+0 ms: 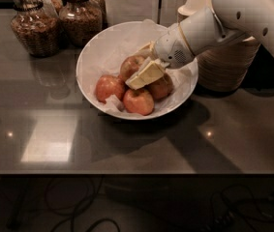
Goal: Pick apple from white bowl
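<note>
The white bowl stands mid-table, lined with crumpled white paper, and holds several red-yellow apples. My gripper reaches into the bowl from the right on a white arm. It sits low among the apples, right at the rear apple, with its cream-coloured tip lying across the middle of the pile. Other apples lie at the left, the front and the right. The right one is partly hidden by the gripper.
Two glass jars of brown food stand at the back left. A stack of beige paper bowls stands right of the white bowl, under the arm. The table's front edge runs across below.
</note>
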`<state>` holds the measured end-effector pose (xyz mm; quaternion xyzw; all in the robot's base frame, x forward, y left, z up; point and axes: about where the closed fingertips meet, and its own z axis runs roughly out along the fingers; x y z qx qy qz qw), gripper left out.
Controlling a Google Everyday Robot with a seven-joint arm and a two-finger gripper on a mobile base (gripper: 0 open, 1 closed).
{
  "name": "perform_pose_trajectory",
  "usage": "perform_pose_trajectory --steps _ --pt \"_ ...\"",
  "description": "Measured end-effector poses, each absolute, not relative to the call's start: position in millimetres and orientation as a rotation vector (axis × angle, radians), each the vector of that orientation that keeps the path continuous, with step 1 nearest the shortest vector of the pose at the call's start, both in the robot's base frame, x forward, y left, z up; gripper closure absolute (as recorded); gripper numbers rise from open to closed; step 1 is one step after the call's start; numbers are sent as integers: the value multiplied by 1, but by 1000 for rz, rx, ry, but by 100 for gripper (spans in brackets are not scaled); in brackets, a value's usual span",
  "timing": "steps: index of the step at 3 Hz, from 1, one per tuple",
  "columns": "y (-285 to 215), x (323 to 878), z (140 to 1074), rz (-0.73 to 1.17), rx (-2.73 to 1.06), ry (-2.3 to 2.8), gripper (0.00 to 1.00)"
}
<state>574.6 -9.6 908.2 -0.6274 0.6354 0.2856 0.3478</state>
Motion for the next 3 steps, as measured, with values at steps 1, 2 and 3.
perform_pose_trajectory --steps 1,2,3 --pt "-17 568 938 737 -1612 1577 100" --pt "-27 557 991 701 -1603 1467 100" --pt "-27 557 991 701 -1603 1467 100"
